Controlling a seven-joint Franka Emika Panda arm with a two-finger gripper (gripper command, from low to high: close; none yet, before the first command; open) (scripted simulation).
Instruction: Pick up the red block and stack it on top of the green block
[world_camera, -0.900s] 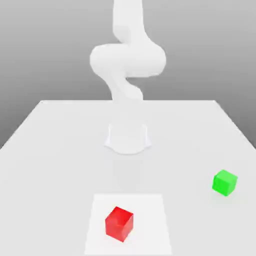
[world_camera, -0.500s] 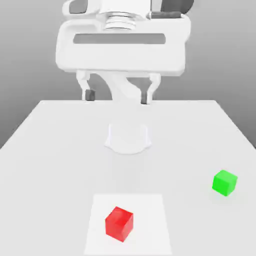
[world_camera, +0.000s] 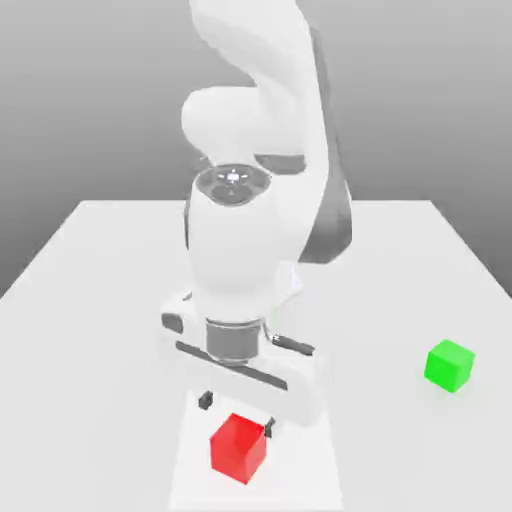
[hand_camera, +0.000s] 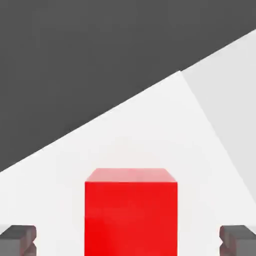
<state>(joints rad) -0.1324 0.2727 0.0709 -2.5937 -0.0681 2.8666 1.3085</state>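
The red block (world_camera: 239, 448) rests on a pale square patch near the table's front edge, and in the hand view the red block (hand_camera: 131, 212) looms large between the two dark fingertips (hand_camera: 19, 239). My gripper (world_camera: 237, 413) hangs open just above and behind the red block, one finger on each side, touching nothing. Over at the exterior view's right the green block (world_camera: 449, 365) stands alone on the table, well apart from the arm.
The white table (world_camera: 90, 300) stretches back to a round arm base. The pale square patch (world_camera: 195, 470) under the red block lies flat on it. Beyond the table's edge the hand view gives dark floor (hand_camera: 75, 60).
The arm has swung forward and down from high at the back, bringing the open gripper low over the red block. Both blocks stay where they were.
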